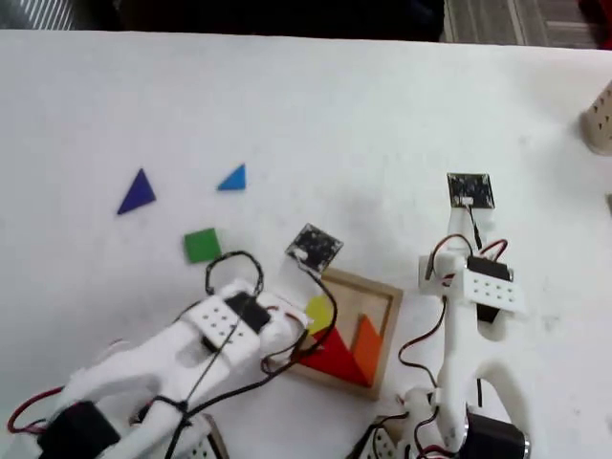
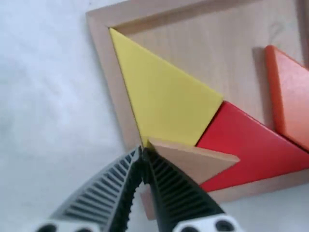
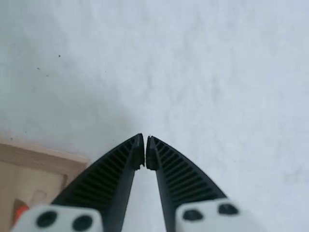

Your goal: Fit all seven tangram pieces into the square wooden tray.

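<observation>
**Now: four pieces at the tray, three loose on the bench**

Your left fingers (image 2: pixel 112 189) are pressed together, with no gap between the ribbed pads. Their tips sit right at the sharp corner of the tan triangle (image 2: pixel 193 160), over the tray's (image 2: pixel 111 72) rim. You cannot tell from here whether they pinch that corner or only touch it. The tan triangle lies tilted, one end on the rim and the other overlapping the red triangle (image 2: pixel 251 145), so it is not seated flat.

Inside the tray (image 1: pixel 368 298), the yellow triangle (image 2: pixel 164 96) fills the corner nearest your left arm (image 1: pixel 191 344), with one edge along the rim. The red triangle touches it on the side away from that corner and runs along the adjoining rim. The orange piece (image 2: pixel 289 92) lies beside the red one, farther into the tray. Bare wood shows across the rest of the floor.

Your right fingers (image 3: pixel 116 169) are also closed, with only a hairline gap at the tips. They hang over bare white bench (image 3: pixel 203 72) just beside one corner of the tray (image 3: pixel 38 159). From above, your right arm (image 1: pixel 469 316) stands to the other side of the tray from your left.

Three pieces lie loose on the bench (image 1: pixel 306 105), well apart from the tray. The green square (image 1: pixel 202 245) is the nearest. The blue triangle (image 1: pixel 232 179) sits beyond it. The purple triangle (image 1: pixel 137 193) is farthest out, to the side of the blue one.
</observation>
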{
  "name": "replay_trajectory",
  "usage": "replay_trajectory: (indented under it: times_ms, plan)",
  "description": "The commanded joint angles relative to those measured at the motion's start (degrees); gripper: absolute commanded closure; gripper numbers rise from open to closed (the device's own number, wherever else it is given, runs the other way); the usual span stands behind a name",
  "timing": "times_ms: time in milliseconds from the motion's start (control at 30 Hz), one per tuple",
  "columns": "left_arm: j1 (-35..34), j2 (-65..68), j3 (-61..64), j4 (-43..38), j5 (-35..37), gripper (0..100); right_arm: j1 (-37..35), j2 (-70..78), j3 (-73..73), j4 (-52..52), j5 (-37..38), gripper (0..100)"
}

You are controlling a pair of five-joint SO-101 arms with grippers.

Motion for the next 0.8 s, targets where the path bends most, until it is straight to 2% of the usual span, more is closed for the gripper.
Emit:
replay_trajectory:
  times_ms: [0,233,533,767]
  plan:
    - [-0.2,2.1,-3.7,-1.1,1.0,98,-0.6,-1.3,-1.5,-0.5,0.1,98.1]
    - [0.0,2.0,-6.1,-1.7,1.0,98,-0.6,-1.3,-1.5,-0.5,0.3,98.1]
    - [7.2,2.2,-9.0,-1.8,1.1,98,-0.6,-1.3,-1.5,-0.6,0.4,98.1]
    - [7.6,2.0,-9.1,-1.9,1.1,98,-0.6,-1.3,-1.5,-0.6,0.4,98.1]
